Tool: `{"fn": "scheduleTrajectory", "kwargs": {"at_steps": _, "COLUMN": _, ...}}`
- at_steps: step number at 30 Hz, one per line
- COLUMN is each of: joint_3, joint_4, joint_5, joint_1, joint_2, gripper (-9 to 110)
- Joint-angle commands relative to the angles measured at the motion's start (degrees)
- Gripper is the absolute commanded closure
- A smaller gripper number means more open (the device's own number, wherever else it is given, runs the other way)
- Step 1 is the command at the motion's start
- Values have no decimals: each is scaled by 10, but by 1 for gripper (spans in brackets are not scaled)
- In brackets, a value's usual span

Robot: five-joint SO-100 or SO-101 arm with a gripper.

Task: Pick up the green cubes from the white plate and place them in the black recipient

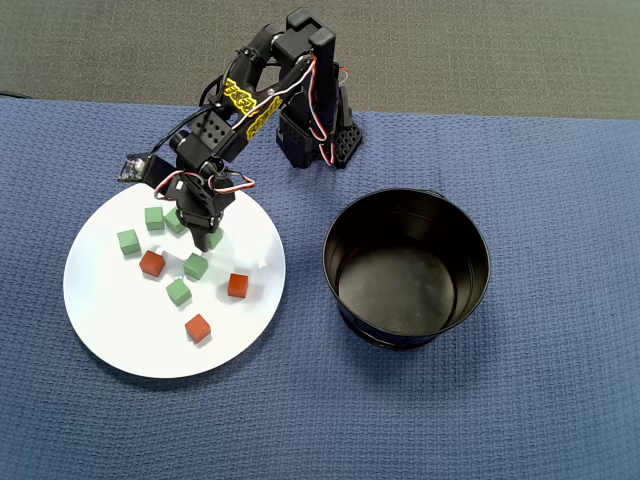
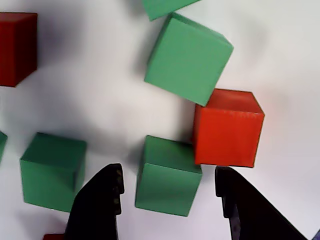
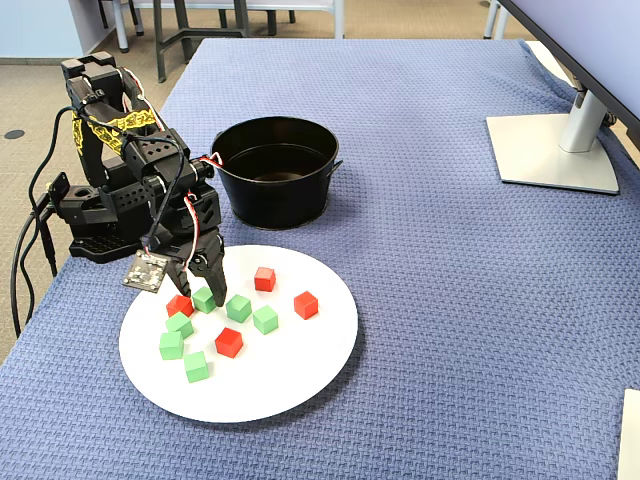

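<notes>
The end effector (image 2: 167,187) is spread open, its two black fingers straddling one green cube (image 2: 167,175) on the white plate (image 3: 300,385). A red-orange cube (image 2: 227,128) touches that green cube's right side in the wrist view, so the fingers should close squarely and lift straight up to avoid dragging it. Other green cubes (image 1: 128,241) lie scattered nearby on the plate. Only the overhead and fixed views show the black pot (image 1: 407,268), empty, standing beside the plate on the blue-covered bench (image 3: 450,300). The wrist and fixed views show the touching cubes.
</notes>
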State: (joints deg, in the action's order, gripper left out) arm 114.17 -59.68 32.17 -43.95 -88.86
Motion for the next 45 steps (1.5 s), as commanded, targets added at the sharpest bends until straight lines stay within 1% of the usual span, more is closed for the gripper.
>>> {"fn": "scheduleTrajectory", "kwargs": {"at_steps": 1, "joint_3": 4, "joint_4": 25, "joint_5": -56, "joint_1": -20, "joint_2": -38, "gripper": 86}}
{"fn": "scheduleTrajectory", "kwargs": {"at_steps": 3, "joint_3": 8, "joint_4": 37, "joint_5": -84, "joint_1": -25, "joint_2": -39, "gripper": 87}}
{"fn": "scheduleTrajectory", "kwargs": {"at_steps": 9, "joint_3": 19, "joint_4": 42, "joint_5": -116, "joint_1": -24, "joint_2": -47, "gripper": 88}}
{"fn": "scheduleTrajectory", "kwargs": {"at_steps": 39, "joint_3": 13, "joint_4": 57, "joint_5": -145, "joint_1": 27, "joint_2": -29, "gripper": 90}}
{"fn": "scheduleTrajectory", "kwargs": {"at_steps": 45, "joint_3": 15, "joint_4": 56, "joint_5": -141, "joint_1": 28, "joint_2": -30, "gripper": 95}}
